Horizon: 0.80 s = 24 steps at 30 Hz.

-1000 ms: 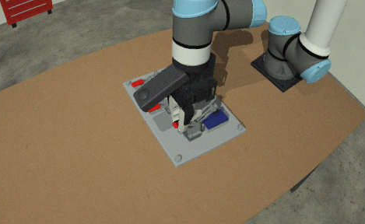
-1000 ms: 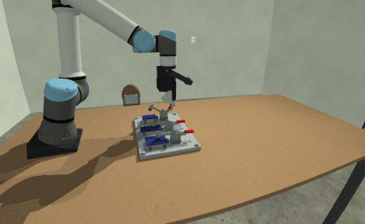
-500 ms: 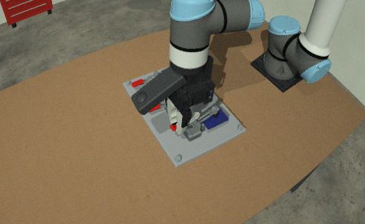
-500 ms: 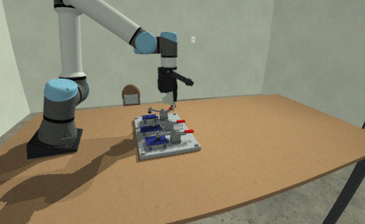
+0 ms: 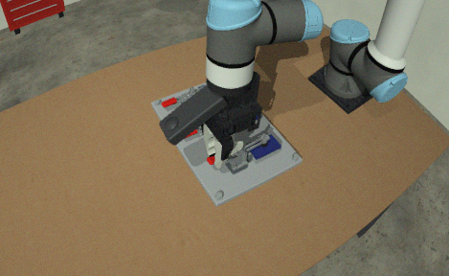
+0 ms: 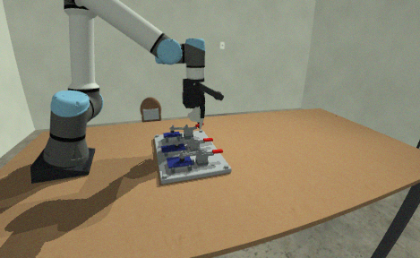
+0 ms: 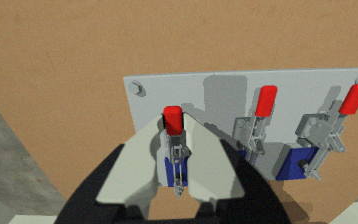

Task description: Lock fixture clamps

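Observation:
The grey fixture plate point(image 5: 247, 184) point(image 6: 195, 173) point(image 7: 205, 90) carries three toggle clamps with red handles over blue parts point(image 5: 266, 148) point(image 7: 295, 162). My gripper point(image 5: 219, 154) point(image 6: 200, 120) point(image 7: 173, 113) is shut and stands over the clamp at the plate's end. Its fingertips sit on either side of that clamp's red handle point(image 5: 211, 160) point(image 6: 198, 125) point(image 7: 172, 120), which points away from the blue part, tilted down. I cannot tell whether its bar lies flat. The middle handle point(image 5: 191, 132) point(image 6: 208, 140) point(image 7: 266, 100) and the third handle point(image 5: 168, 102) point(image 6: 217, 151) point(image 7: 354, 98) lie low, pointing outward.
The plate lies on a brown table point(image 5: 75, 192) point(image 6: 316, 157). The arm's base point(image 5: 347, 81) point(image 6: 67, 134) stands on a dark pad behind the plate. A red cabinet point(image 5: 32, 11) stands on the floor far off.

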Available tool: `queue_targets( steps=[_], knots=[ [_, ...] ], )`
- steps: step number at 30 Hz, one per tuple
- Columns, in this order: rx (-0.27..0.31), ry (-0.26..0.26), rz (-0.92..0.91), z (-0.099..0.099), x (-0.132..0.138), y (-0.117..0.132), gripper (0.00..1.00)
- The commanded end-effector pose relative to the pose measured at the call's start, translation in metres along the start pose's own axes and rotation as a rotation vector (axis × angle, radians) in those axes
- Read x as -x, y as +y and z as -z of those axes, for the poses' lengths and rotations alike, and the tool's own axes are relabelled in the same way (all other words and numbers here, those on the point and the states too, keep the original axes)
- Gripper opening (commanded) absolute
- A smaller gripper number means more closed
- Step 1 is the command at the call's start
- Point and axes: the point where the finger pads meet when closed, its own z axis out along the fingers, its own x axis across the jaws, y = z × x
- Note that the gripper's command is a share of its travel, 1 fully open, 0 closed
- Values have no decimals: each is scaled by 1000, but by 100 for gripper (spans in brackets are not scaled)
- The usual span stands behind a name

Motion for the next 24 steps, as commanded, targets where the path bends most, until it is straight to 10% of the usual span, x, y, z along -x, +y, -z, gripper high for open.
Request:
queue_targets(
  steps=[1, 23, 24],
  knots=[
    [0, 0, 0, 0, 0, 0, 0],
    [1, 0, 0, -8, 0, -3, 0],
    [-1, 0, 0, -7, 0, -4, 58]
  ],
)
